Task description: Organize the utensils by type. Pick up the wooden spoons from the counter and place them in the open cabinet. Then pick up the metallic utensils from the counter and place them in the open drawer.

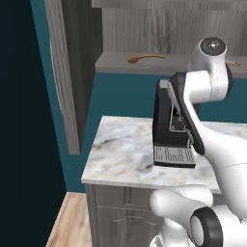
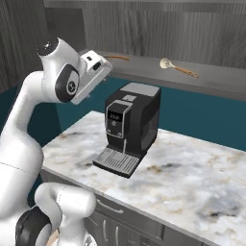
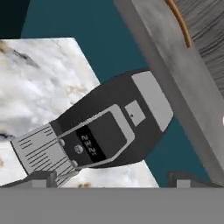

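Two wooden spoons lie on the cabinet's grey shelf board (image 2: 216, 81): the orange-brown one (image 2: 117, 57) (image 1: 144, 58) to the left and the cream-bowled one (image 2: 177, 67) to the right. In the hand view the orange-brown spoon's handle (image 3: 180, 24) curves across the shelf (image 3: 175, 78). My gripper (image 3: 114, 179) hangs open and empty in the air in front of the shelf, above the counter (image 1: 120, 149). Its fingertips (image 3: 41, 177) stand wide apart. The metallic utensils are out of view.
A black coffee machine (image 2: 132, 122) (image 1: 171, 130) (image 3: 109, 131) stands on the marble below my hand. The cabinet's long door (image 1: 65, 72) hangs open at the left. The counter's left edge drops to a wooden floor (image 1: 72, 222).
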